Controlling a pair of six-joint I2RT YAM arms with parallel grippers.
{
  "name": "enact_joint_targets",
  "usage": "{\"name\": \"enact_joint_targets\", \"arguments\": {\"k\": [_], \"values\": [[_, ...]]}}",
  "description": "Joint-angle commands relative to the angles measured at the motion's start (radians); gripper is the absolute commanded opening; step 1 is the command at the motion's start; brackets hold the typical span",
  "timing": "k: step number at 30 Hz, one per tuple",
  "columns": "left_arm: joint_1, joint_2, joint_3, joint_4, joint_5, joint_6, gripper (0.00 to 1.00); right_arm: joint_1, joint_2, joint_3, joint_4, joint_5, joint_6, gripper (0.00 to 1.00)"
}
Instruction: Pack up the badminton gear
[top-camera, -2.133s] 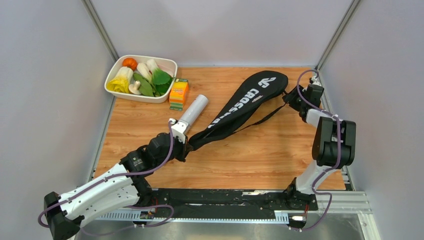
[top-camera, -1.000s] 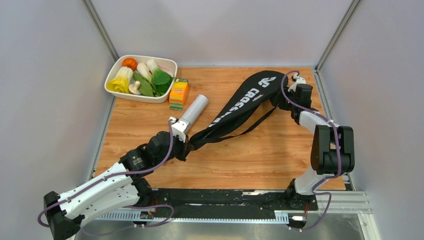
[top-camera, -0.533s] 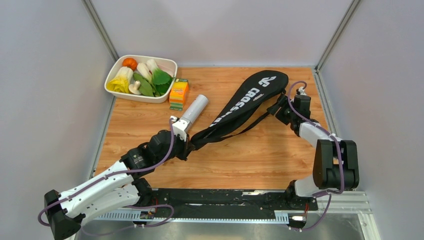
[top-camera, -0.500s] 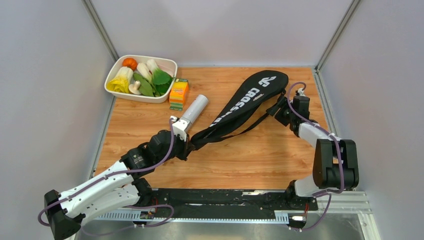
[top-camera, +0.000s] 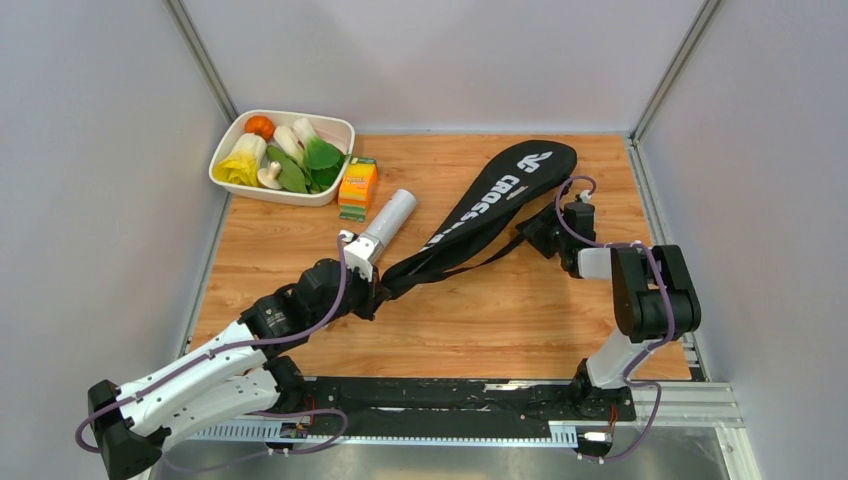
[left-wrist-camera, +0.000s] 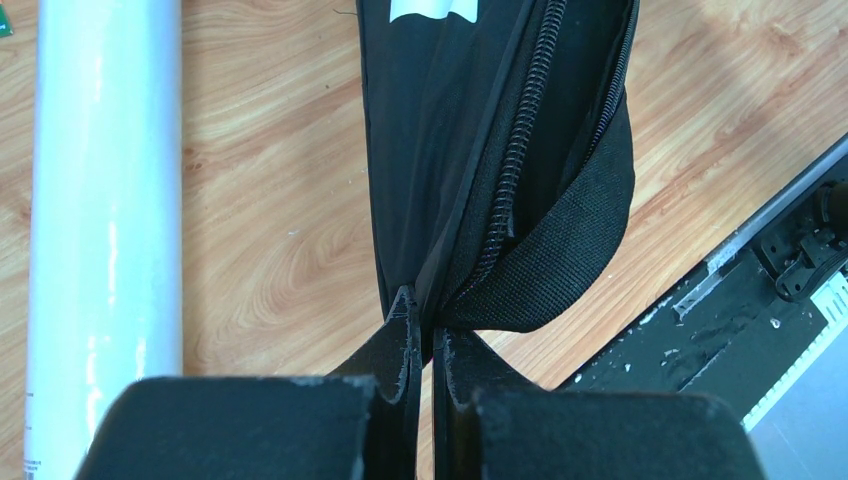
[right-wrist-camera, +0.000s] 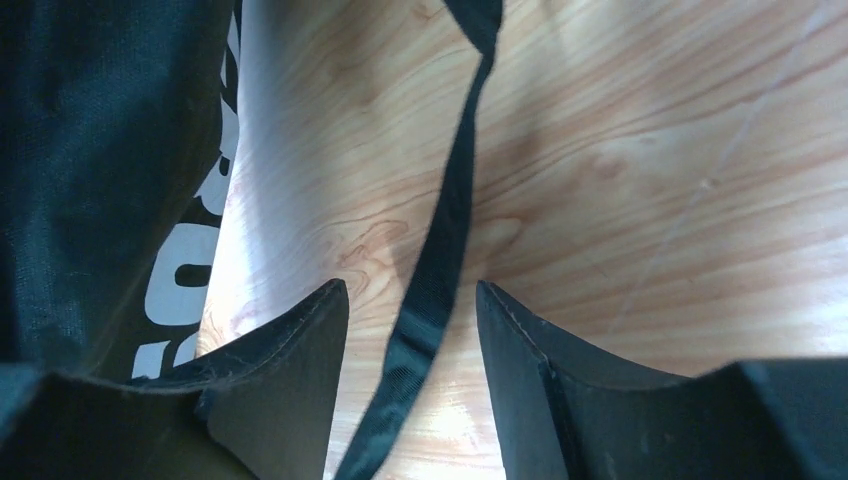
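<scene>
My left claw (left-wrist-camera: 428, 335) is clamped on the narrow end of the black CROSSWAY bag (left-wrist-camera: 440, 120). The two fingertips are pressed almost together, with the fabric caught between them just where the zipper (left-wrist-camera: 520, 150) runs in. A fold of black webbing (left-wrist-camera: 570, 240) bulges out to the right of those fingertips. Farther right of this claw, the black base rail (left-wrist-camera: 770, 260) edges the wooden desk (left-wrist-camera: 270, 220). To the left of this claw, the long white tube (left-wrist-camera: 105, 200) lies flat and points away ahead of me, with bare wood showing between it and the bag.

My right claw (right-wrist-camera: 410, 290) is spread wide and held low over the desk, beside the broad half of the bag. The bag's thin black strap (right-wrist-camera: 455, 200) lies on the wood and runs through the gap between my two fingers. I cannot tell whether either finger touches it. To the left of this claw, the bag's black body and its white lettering fill the view.

From above, the bag stretches slantwise from my left claw across the desk, and its rounded broad end lies beyond my right claw. Past my left claw and beyond the tube's far end stands the small orange-and-green box (top-camera: 357, 187). Just beside the box, farthest from both claws, is the white dish (top-camera: 270, 193) of toy vegetables.
</scene>
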Motion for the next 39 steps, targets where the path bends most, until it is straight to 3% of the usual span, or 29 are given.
{"name": "enact_joint_targets", "arguments": {"k": [1,4,6,11,14,17,23,34,39], "values": [[0.006,-0.009,0.054,0.057,0.01,-0.028,0.0,0.024,0.059,0.007,0.104,0.016,0.052,0.57],[0.007,-0.003,0.054,0.06,0.009,-0.027,0.0,0.029,0.073,0.01,0.108,0.005,0.069,0.56],[0.006,0.0,0.055,0.064,0.008,-0.027,0.0,0.031,0.064,0.002,0.102,0.006,0.074,0.5],[0.006,0.015,0.056,0.064,-0.008,-0.012,0.0,0.03,-0.054,-0.028,0.025,0.028,0.024,0.12],[0.006,0.032,0.057,0.053,-0.021,0.0,0.0,0.029,-0.183,-0.04,0.025,-0.064,0.004,0.0],[0.006,0.055,0.052,0.043,-0.031,0.022,0.0,0.028,-0.259,-0.036,0.105,-0.211,0.052,0.0],[0.006,0.042,0.0,0.069,-0.033,0.043,0.0,0.028,-0.293,0.056,0.206,-0.308,0.228,0.0],[0.006,0.05,-0.022,0.053,-0.035,0.092,0.0,0.028,-0.097,0.187,0.637,-0.401,0.688,0.0],[0.007,0.063,-0.034,0.086,0.012,0.121,0.0,0.031,-0.026,0.245,0.673,-0.347,0.774,0.02]]}}
